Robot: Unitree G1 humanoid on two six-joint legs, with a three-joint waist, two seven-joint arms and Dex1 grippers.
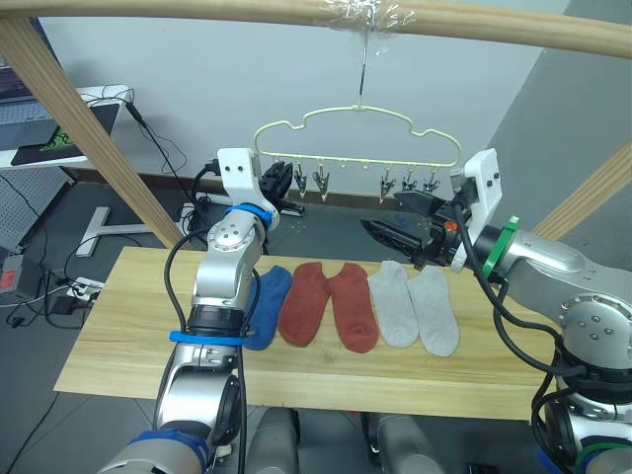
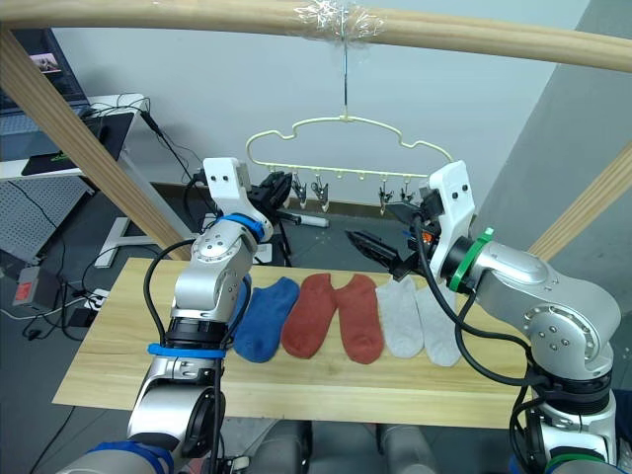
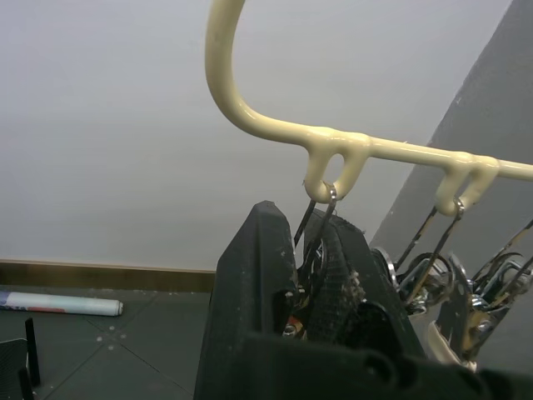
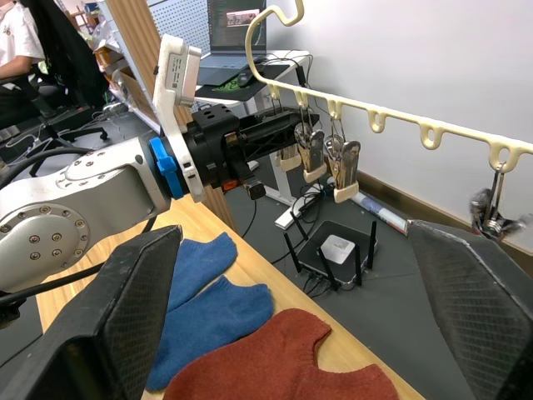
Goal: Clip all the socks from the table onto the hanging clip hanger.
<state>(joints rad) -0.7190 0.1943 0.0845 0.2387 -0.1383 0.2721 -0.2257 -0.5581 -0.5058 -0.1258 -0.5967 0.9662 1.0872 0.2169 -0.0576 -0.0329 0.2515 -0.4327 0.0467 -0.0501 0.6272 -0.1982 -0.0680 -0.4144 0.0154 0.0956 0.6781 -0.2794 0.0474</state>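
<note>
Several socks lie in a row on the table [image 1: 118, 336]: two blue socks [image 4: 204, 292], two rust-red socks [image 1: 328, 304] and two light grey socks [image 1: 415, 306]. My left arm hides part of the blue ones in the eye views. The pale-yellow clip hanger [image 1: 355, 128] hangs by its hook from the top pole, a row of metal clips [image 1: 321, 182] below it. My left gripper [image 1: 281, 184] is raised to the hanger's left end, shut on the end clip [image 3: 312, 237]. My right gripper [image 1: 400, 219] hovers open above the grey socks, holding nothing.
Thick wooden poles frame the table: one across the top [image 1: 247, 12], slanted ones at left [image 1: 79, 128] and right [image 1: 592, 193]. A desk with a laptop [image 1: 49, 118] stands back left. A black router [image 4: 337, 250] and cables lie on the floor. A person [image 4: 25, 50] sits beyond.
</note>
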